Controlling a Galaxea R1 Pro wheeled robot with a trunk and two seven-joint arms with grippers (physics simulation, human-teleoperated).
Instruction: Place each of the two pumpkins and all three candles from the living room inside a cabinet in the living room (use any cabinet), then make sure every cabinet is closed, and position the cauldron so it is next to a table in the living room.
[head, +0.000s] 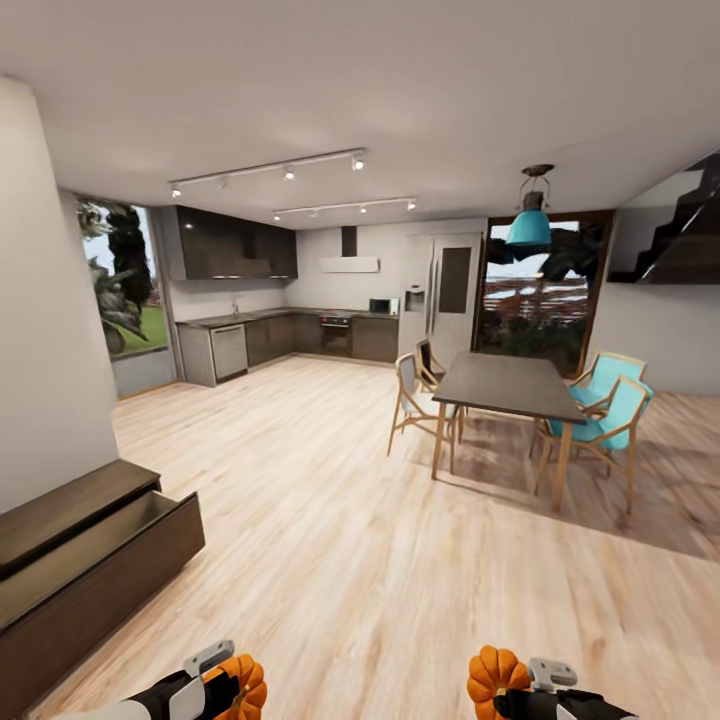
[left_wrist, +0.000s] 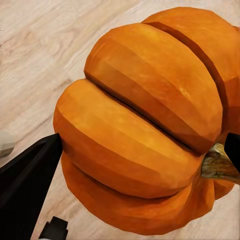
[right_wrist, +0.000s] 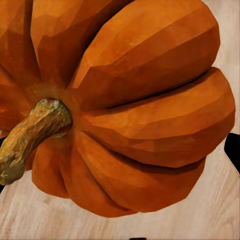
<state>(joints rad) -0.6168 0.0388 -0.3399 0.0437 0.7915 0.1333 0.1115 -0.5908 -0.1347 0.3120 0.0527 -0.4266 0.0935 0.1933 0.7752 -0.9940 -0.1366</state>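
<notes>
Pumpkins sit clamped in left gripper and right gripper; open cabinet waits ahead-left, nothing stowed yet.

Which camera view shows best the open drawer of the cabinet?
The head view: the cabinet stands at its left, with the top drawer pulled out. Both wrist views look at a pumpkin held over bare floor, left pumpkin and right pumpkin.

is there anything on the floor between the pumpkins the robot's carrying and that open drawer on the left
Nothing visible stands in the way. The left gripper holds one pumpkin and the right gripper holds the other pumpkin. Bare wooden floor lies between them and the cabinet, whose drawer is pulled open.
</notes>
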